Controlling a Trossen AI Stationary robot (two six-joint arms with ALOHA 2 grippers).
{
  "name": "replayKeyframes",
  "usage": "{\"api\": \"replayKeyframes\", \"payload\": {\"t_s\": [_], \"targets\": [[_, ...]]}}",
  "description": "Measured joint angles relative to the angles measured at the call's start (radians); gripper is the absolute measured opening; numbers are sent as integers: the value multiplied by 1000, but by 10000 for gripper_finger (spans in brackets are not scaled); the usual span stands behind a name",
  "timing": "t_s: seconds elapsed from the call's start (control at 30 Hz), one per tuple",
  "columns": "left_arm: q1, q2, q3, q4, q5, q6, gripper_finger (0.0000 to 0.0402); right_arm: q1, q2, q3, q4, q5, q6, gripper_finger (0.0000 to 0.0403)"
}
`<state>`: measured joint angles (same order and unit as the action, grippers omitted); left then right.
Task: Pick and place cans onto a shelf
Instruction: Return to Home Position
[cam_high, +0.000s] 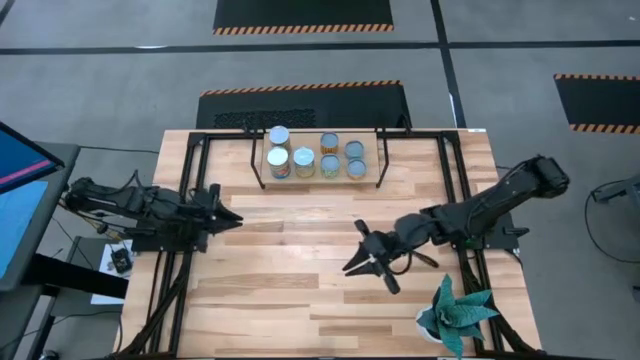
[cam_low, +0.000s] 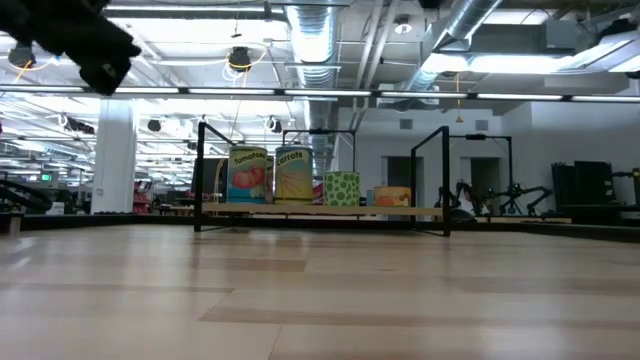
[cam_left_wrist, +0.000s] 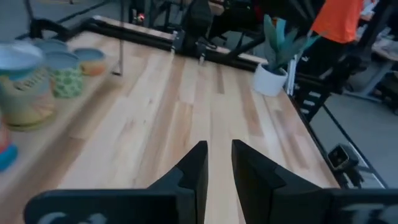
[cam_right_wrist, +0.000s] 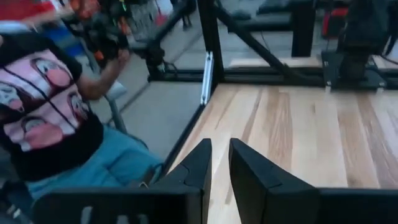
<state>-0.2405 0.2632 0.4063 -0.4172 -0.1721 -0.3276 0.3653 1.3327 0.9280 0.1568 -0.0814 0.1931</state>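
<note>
Several cans (cam_high: 315, 158) stand upright on their bases on the shelf (cam_high: 372, 160), a low light-wood board on black legs at the middle of the table's far edge. The low view shows the cans (cam_low: 293, 177) side by side on the shelf (cam_low: 420, 212). My left gripper (cam_high: 236, 217) hovers over the table's left part, pointing right, well short of the cans (cam_left_wrist: 25, 87). Its fingers (cam_left_wrist: 217, 146) stand open by a narrow gap, with nothing between them. My right gripper (cam_high: 349, 267) hangs over the table's near middle with a similar narrow, empty gap (cam_right_wrist: 219, 144).
A potted spiky green plant (cam_high: 455, 310) stands at the table's near right corner. A monitor (cam_high: 20, 195) is off the left edge. A person in a printed shirt (cam_right_wrist: 43, 118) sits beyond the table's edge, and another in orange (cam_left_wrist: 339, 18) stands beyond the plant.
</note>
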Motion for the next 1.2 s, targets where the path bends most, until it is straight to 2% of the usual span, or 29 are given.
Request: {"api": "replayKeyframes", "payload": {"t_s": [0.2, 0.3, 0.4, 0.6, 0.73, 0.93, 1.2], "targets": [[-1, -21, -140, 181, -9, -72, 59, -2, -47, -274, 333, -3, 6, 82], [0, -49, -185, 254, 5, -80, 59, -20, -62, -384, 473, -50, 11, 82], [0, -85, -211, 260, 14, -84, 59, -45, -81, -476, 594, -102, 26, 82], [0, -184, -217, 224, 18, -38, 59, -96, -171, -592, 607, -111, 46, 82], [0, -264, -216, 132, 34, -42, 59, -120, -296, -698, 610, -112, 46, 82], [0, -262, -209, 141, 8, -14, 59, -126, -504, -822, 627, -112, 45, 82], [0, -261, -183, 137, 30, 28, 59, -126, -738, -906, 508, -102, 42, 82]]}}
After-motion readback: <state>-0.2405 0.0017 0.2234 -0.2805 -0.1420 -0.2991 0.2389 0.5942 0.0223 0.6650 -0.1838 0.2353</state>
